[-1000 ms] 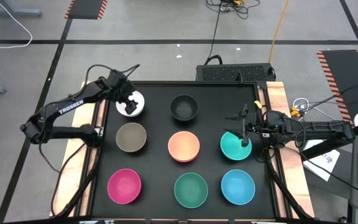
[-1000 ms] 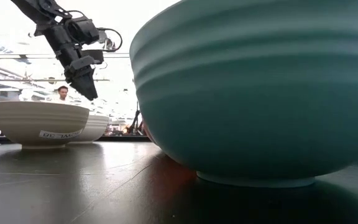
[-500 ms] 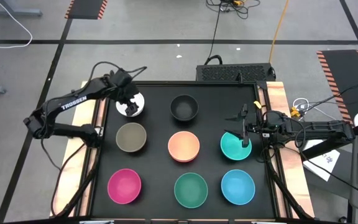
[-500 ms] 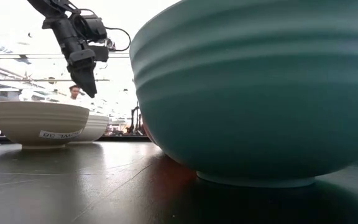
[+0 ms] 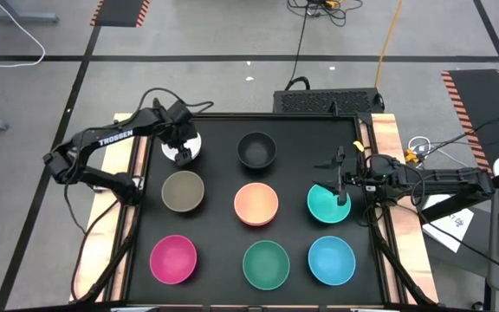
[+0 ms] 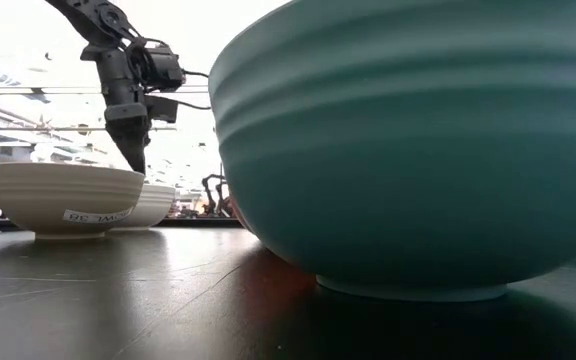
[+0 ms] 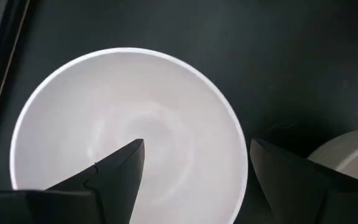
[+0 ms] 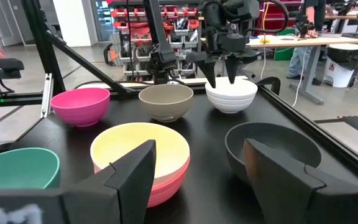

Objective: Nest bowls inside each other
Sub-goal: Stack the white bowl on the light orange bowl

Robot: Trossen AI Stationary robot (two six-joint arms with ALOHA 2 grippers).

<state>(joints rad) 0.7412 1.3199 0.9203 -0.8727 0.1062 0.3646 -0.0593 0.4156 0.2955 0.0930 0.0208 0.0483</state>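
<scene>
Several bowls stand upright on their bases on the black mat: white at far left, black, olive-tan, teal, magenta, green and blue. The peach bowl sits inside a red one. My left gripper hangs open, pointing down just over the white bowl. One finger is above its hollow and the other is outside the rim. My right gripper waits open and level above the teal bowl.
Wooden rails run along both sides of the mat. A black box lies beyond the far edge. The olive-tan bowl stands close beside the white one. In the low view the green bowl fills the foreground.
My left arm has swung its wrist toward the table's right and sunk a little. The gripper has tipped from a slant to almost straight down over the white bowl, still open. The bowls and my right arm have kept still.
</scene>
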